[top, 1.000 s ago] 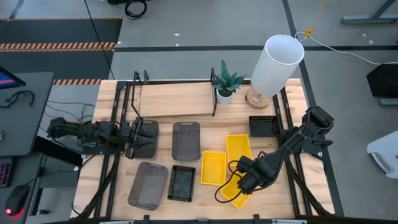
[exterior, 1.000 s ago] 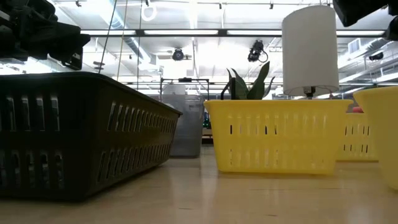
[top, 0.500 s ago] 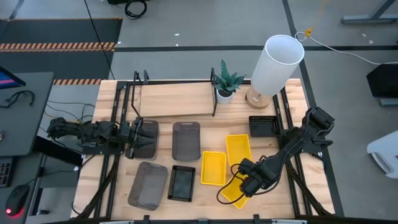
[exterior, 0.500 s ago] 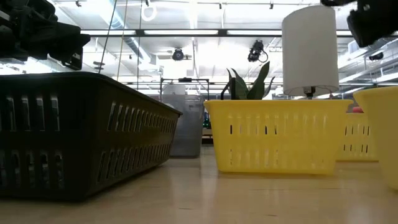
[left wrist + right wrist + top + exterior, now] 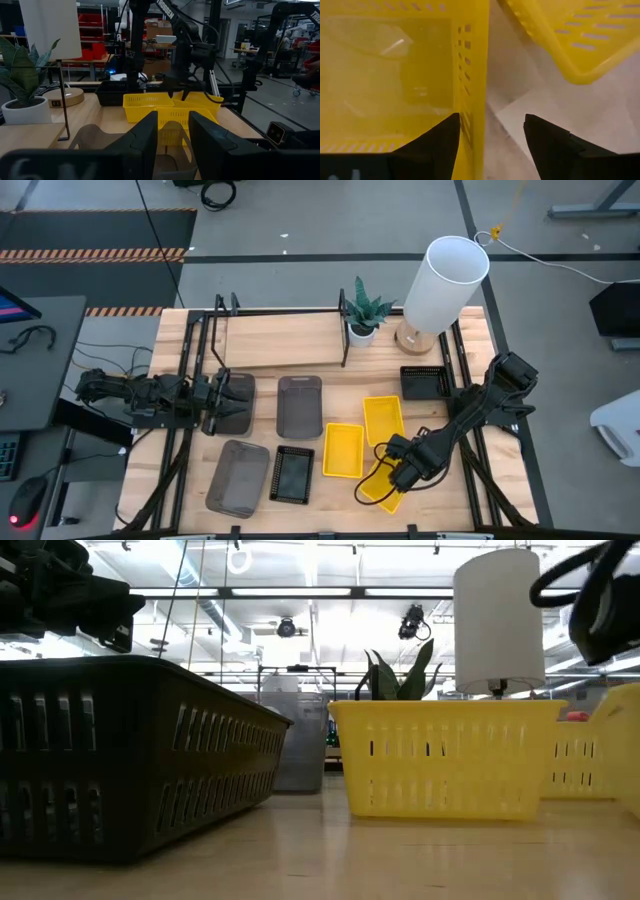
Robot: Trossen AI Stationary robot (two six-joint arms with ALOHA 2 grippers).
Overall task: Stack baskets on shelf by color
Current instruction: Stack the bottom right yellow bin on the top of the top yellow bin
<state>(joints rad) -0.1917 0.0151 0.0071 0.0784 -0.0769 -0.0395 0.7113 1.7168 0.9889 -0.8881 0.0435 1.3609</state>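
Note:
Three yellow baskets lie right of centre. Two rest flat (image 5: 343, 450) (image 5: 383, 420); the third (image 5: 376, 486) lies askew near the front edge. My right gripper (image 5: 402, 471) is open astride that basket's side wall (image 5: 474, 95), and in the low view (image 5: 603, 602) part of that arm hangs above the basket's slanted rim (image 5: 628, 715). My left gripper (image 5: 234, 402) is open and holds nothing, hovering over a grey basket (image 5: 240, 386) on the left. Other grey baskets (image 5: 299, 405) (image 5: 238, 477) and black baskets (image 5: 292, 474) (image 5: 425, 382) sit flat. The shelf board (image 5: 280, 340) holds no basket. My right gripper comes down from above onto one side wall (image 5: 474, 95) of the askew yellow basket, one finger (image 5: 442, 145) inside and one (image 5: 552, 145) outside. The inner finger lies next to the wall; the outer one stands apart. The basket sits tilted, its rim slanting.
A white plant pot (image 5: 361, 332) and a tall white lamp (image 5: 445, 280) stand at the shelf's right end. Black posts and rails (image 5: 345, 330) frame the shelf. Bare tabletop (image 5: 440, 510) shows near the front right corner.
My right gripper has come down onto the askew yellow basket. The basket has slid a little toward the table's right edge and tipped, so its rim now slants in the low view.

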